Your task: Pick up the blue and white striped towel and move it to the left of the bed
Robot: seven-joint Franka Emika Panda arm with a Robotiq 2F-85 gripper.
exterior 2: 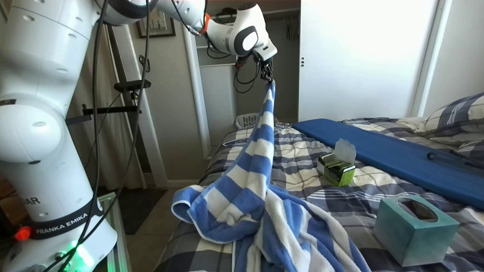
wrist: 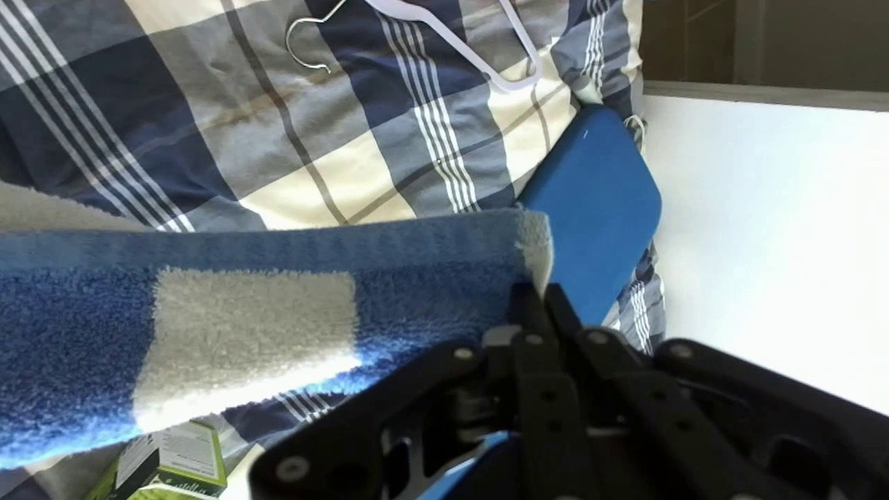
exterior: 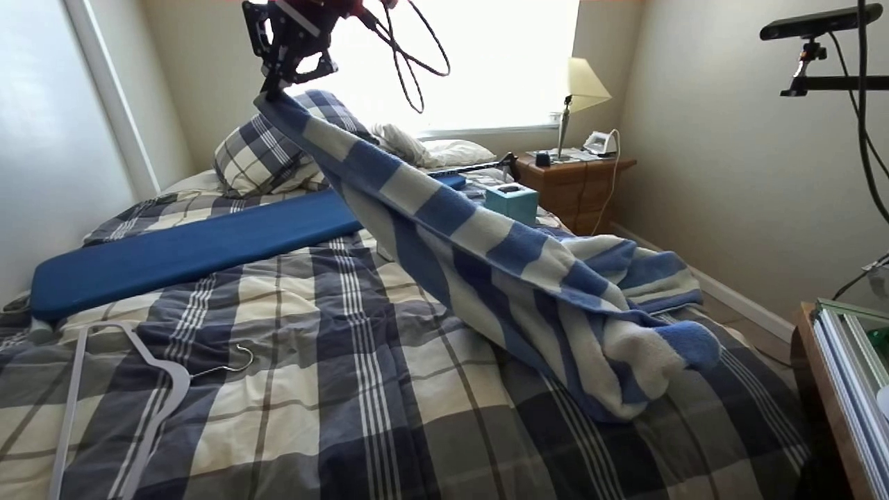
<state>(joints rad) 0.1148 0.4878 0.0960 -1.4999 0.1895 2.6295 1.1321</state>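
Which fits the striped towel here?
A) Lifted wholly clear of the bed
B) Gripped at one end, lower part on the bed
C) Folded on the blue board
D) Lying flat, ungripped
B: the wrist view shows the fingers shut on one end of the striped towel, and both exterior views show its lower part bunched on the bed.

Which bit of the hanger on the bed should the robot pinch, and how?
Probably the straight bar of the hanger, coming down from above: it lies flat on the plaid bedding, so its top side faces up, uncovered, and that bar looks thin and straight enough for the pincer to close across it. But the pincer must let go of the striped towel first.
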